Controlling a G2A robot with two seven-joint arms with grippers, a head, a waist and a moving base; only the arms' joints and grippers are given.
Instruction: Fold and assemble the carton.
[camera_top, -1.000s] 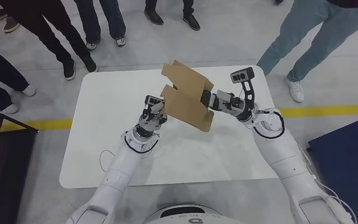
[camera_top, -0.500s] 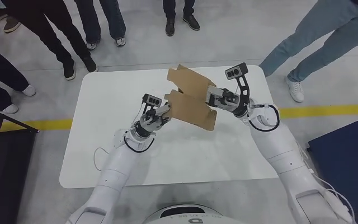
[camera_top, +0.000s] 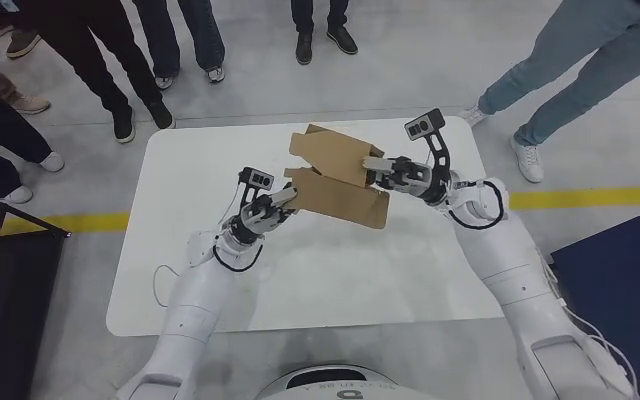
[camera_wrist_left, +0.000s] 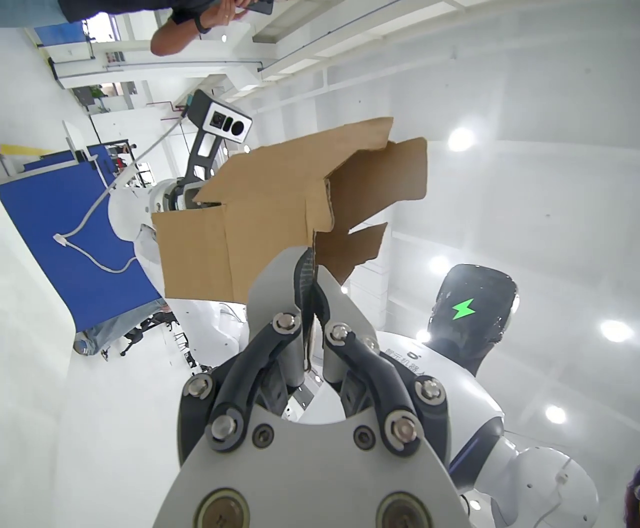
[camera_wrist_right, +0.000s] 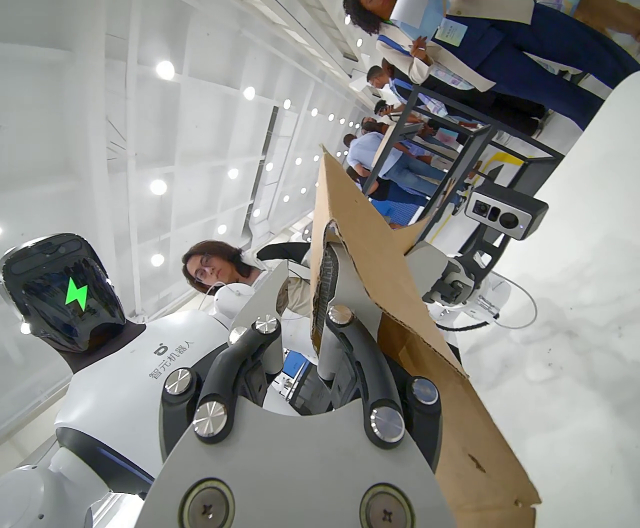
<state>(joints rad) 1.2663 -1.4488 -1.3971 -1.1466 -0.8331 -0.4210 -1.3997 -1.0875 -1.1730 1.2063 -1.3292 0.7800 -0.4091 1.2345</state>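
The carton (camera_top: 338, 183), a brown cardboard shell with loose flaps, hangs tilted in the air above the far half of the white table (camera_top: 200, 270), between the 2 arms. The left gripper (camera_wrist_left: 307, 272) is clamped tight on 1 edge of it, jaws pressed together on the card. The right gripper (camera_wrist_right: 306, 262) sits at the opposite end with its jaws apart: the panel edge lies against 1 pad, with a gap beside the other
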